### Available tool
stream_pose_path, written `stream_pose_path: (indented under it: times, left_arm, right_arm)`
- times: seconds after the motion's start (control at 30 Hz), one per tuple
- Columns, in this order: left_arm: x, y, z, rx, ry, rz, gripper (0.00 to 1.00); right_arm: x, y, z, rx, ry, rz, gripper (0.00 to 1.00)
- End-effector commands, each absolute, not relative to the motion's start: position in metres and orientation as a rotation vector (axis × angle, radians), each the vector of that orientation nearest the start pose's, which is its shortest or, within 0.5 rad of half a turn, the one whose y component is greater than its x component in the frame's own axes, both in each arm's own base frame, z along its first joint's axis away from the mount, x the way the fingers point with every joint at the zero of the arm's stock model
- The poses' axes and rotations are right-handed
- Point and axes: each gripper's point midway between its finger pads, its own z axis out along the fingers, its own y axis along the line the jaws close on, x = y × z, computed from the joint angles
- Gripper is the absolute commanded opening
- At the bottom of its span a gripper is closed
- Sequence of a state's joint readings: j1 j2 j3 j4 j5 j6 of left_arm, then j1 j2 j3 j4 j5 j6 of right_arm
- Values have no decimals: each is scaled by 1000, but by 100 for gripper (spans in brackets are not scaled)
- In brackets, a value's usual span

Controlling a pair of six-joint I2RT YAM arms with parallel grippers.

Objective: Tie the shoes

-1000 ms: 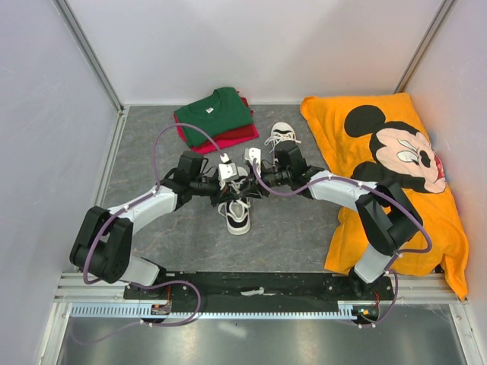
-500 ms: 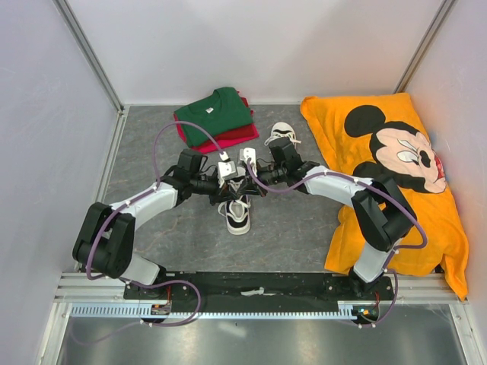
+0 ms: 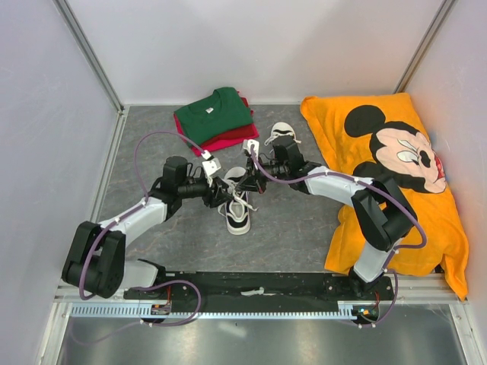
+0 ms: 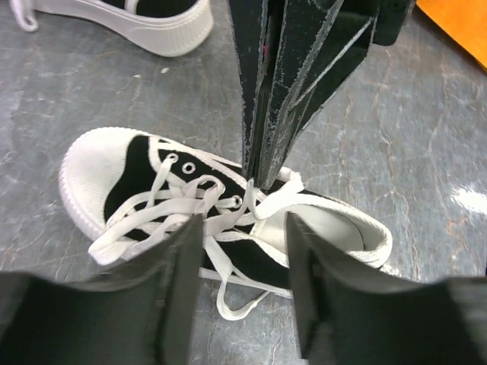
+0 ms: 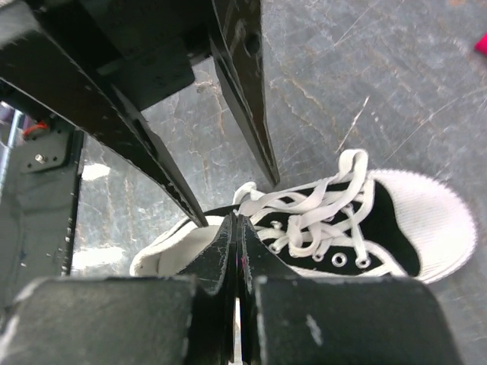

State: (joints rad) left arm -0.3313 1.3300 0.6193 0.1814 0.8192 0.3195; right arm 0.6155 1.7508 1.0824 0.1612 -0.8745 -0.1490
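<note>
One of the shoes (image 3: 237,214), black with a white toe cap and loose white laces (image 4: 175,209), lies on the grey floor between my arms. The other shoe (image 3: 281,134) sits further back. My left gripper (image 4: 242,228) hangs open just above the near shoe's side; a lace loop lies on the floor below the gap, touched by neither finger. From the opposite side my right gripper (image 5: 237,220) is shut, pinching a lace at the shoe's opening. In the top view the left gripper (image 3: 227,190) and right gripper (image 3: 246,185) nearly meet over the shoe.
Folded green and red shirts (image 3: 214,115) lie at the back left. An orange Mickey Mouse cloth (image 3: 388,167) covers the right side. White walls close in the left, back and right, and a metal rail (image 3: 259,308) runs along the near edge.
My left gripper has opened and its arm drew back to the left. My right gripper closed at the shoe's opening and shifted slightly left.
</note>
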Motion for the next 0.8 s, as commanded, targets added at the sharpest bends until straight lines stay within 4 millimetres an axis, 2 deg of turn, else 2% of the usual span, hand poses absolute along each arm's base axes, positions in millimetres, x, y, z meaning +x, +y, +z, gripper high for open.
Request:
stream_pose_path:
  times: [0.0,0.23,0.37,0.5,0.57,0.77]
  left_arm:
    - [289,-223,139,985,1670,-843,58]
    - [297,-225,139,971,1671,-838,60]
    - [301,-230,138,990,1668,-859,57]
    - [306,-230,137,1010,1693,-853,45]
    - [303,-229,132,1025,1722,-857,34]
    - [293,-228,130,1115,1691,-869,14]
  right_arm:
    - [288,367,147,-1181,1672,1236,0]
    - [291,369,149,-1153,1671,1243,0]
    - [292,369,151,-1128,1689,1262,0]
    - [295,367,151,-1116,1695,1261,0]
    - [295,367,151,-1115,1695,1261,0]
    - [297,365,147,-1106,1712,1262,0]
